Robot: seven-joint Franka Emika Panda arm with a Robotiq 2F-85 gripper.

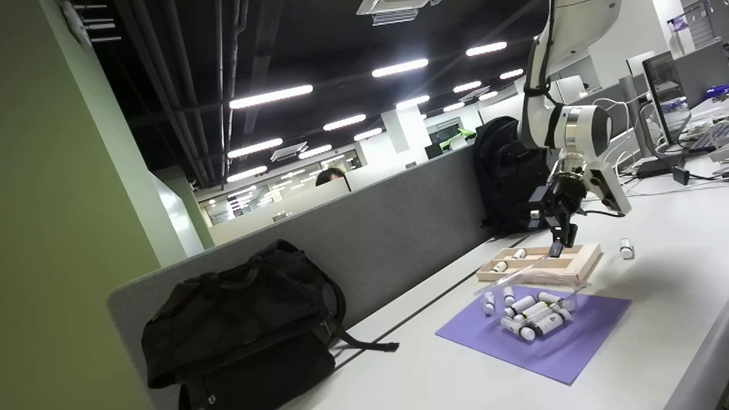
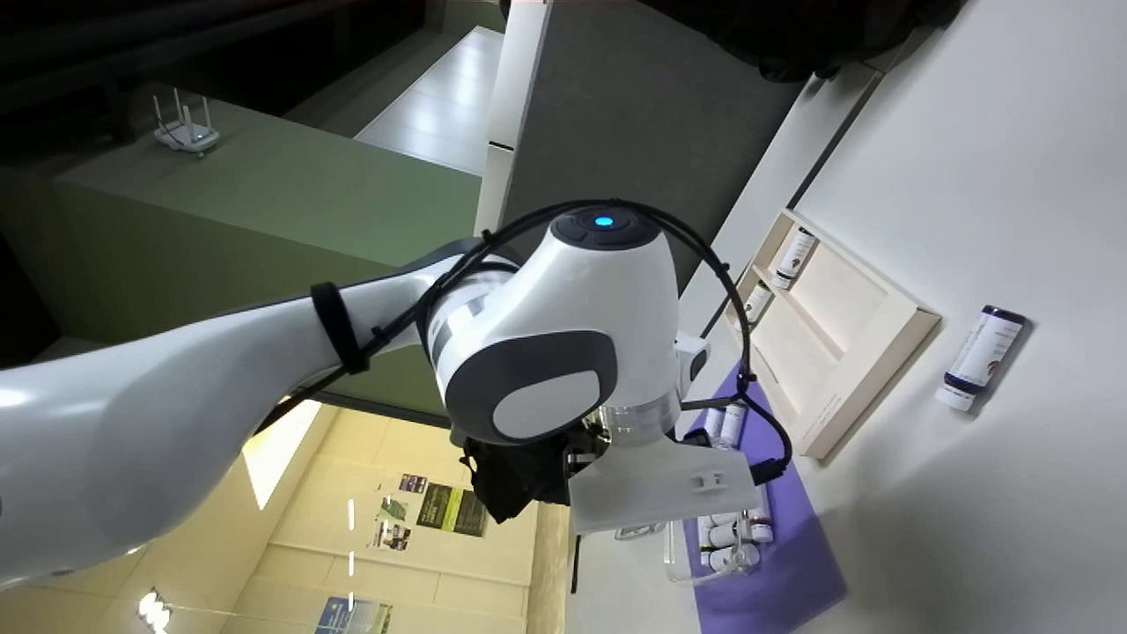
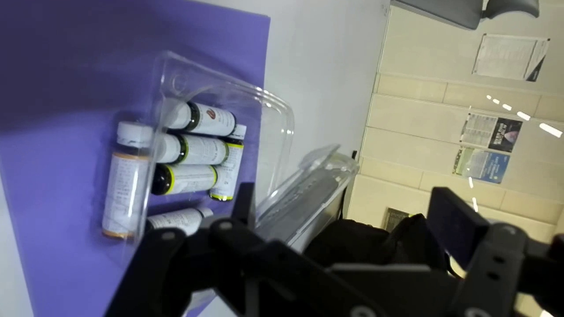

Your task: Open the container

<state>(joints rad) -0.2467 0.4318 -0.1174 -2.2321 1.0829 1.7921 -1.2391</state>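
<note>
The container is a clear plastic tub [image 3: 278,107] on the purple mat, with several small bottles [image 3: 189,178] in it; it shows in an exterior view [image 1: 575,283]. Its clear lid [image 3: 299,198] stands tilted up from the tub, apart from the far rim. My gripper [image 3: 352,215] is open, its fingers wide apart. In the wrist view the lid shows just beside the left finger, partly between the fingers; I cannot tell if they touch. In an exterior view the gripper [image 1: 561,242] is above the tub's far side. A tan wooden box [image 1: 586,263] stands separately behind the tub.
The wooden box has compartments with two bottles [image 2: 795,254]; another bottle [image 2: 982,352] lies on the table beside it. The purple mat [image 1: 598,319] lies under the tub. A grey partition [image 1: 398,222] and black backpacks [image 1: 245,324] line the table's back.
</note>
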